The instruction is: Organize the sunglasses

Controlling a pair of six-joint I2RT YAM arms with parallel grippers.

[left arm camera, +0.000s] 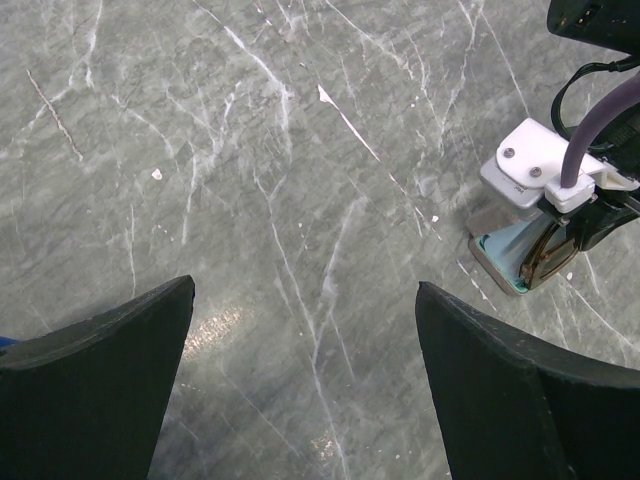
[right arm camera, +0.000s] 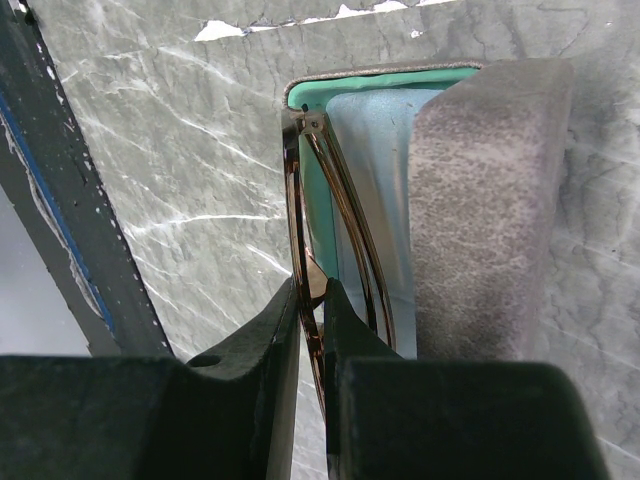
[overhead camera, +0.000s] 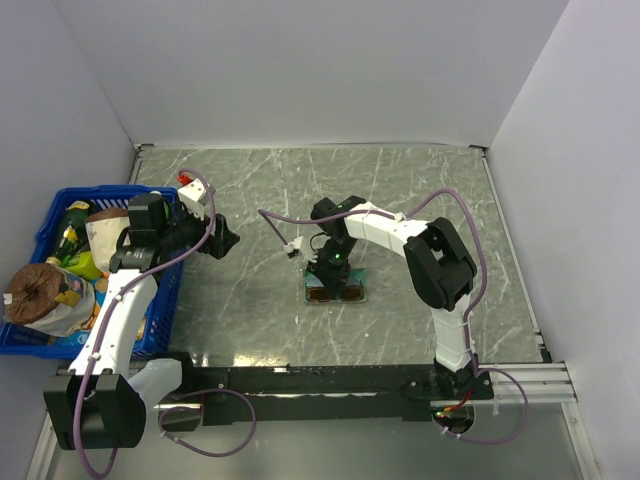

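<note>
We hold our left pincer [left arm camera: 305,290] spread wide and empty, arm stretched forward; our right pincer [right arm camera: 310,290], arm folded downward, pinches the sunglasses [right arm camera: 294,200].

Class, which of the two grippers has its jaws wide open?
The left gripper, holding nothing; the right gripper is pinched shut on the sunglasses.
</note>
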